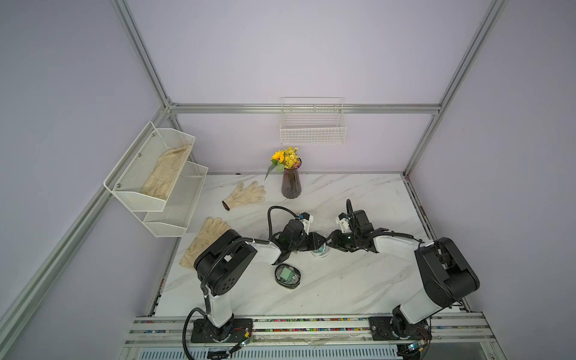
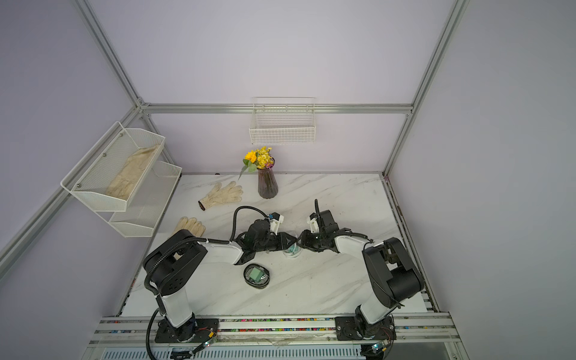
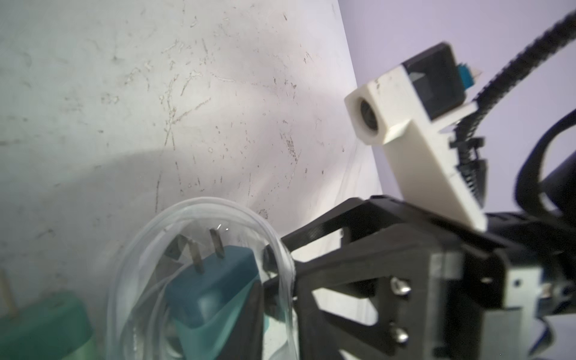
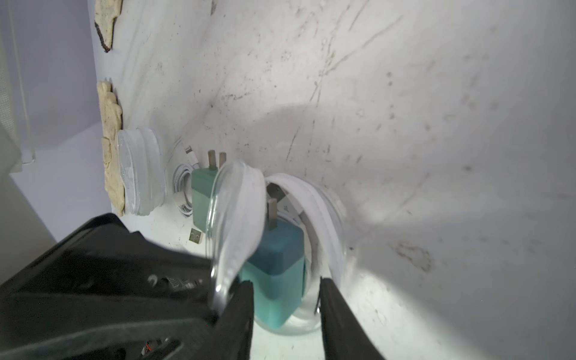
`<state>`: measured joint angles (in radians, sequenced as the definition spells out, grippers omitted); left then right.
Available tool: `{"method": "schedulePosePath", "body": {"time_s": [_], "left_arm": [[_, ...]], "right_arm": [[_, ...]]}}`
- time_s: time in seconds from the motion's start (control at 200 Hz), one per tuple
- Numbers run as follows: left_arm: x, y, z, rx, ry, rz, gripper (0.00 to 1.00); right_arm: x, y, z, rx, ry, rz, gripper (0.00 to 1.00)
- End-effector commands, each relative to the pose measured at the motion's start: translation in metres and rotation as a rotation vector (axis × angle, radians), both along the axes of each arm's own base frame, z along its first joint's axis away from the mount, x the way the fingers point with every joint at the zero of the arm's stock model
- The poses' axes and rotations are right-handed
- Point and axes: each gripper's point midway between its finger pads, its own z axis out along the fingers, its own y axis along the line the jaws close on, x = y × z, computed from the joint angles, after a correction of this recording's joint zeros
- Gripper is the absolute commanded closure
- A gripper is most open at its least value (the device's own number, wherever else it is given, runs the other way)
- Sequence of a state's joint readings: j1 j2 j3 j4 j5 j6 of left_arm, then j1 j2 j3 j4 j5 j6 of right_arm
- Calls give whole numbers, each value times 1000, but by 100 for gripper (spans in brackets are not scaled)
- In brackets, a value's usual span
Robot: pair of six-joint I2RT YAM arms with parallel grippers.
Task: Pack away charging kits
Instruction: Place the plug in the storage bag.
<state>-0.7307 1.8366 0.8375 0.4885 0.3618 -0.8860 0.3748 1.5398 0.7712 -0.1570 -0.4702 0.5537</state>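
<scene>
At mid-table a clear case lies open with its lid tilted up and a blue charger lying inside, prongs towards the back. My right gripper is open, with the charger and the case wall between its fingers. From the other side my left gripper is open, and the lid's edge sits loose between its jaws. Both grippers meet over the case in both top views. A mint-green charger, a coiled white cable and another clear case lie just beyond. A shut black-rimmed case holds a green charger.
A dark vase of yellow flowers stands at the back. Cream gloves lie at the back left and beside the left arm. A white mesh shelf holding a glove hangs on the left wall, and a wire basket on the back wall.
</scene>
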Motion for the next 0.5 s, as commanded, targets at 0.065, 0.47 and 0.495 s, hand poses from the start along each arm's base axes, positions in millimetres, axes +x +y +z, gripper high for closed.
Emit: {"method": "schedulePosePath", "body": {"time_s": [0.065,0.47,0.495], "left_arm": [[-1,-6,29,13,-60,-53,39],[1,16,55,89,-93,-54,31],[2,19,55,97,-96,-51,31]], "right_arm": [[5,-3,51,14,-131,6,57],[12,4,17,-8,-69,45,54],[13,4,15,-6,-68,47,54]]}}
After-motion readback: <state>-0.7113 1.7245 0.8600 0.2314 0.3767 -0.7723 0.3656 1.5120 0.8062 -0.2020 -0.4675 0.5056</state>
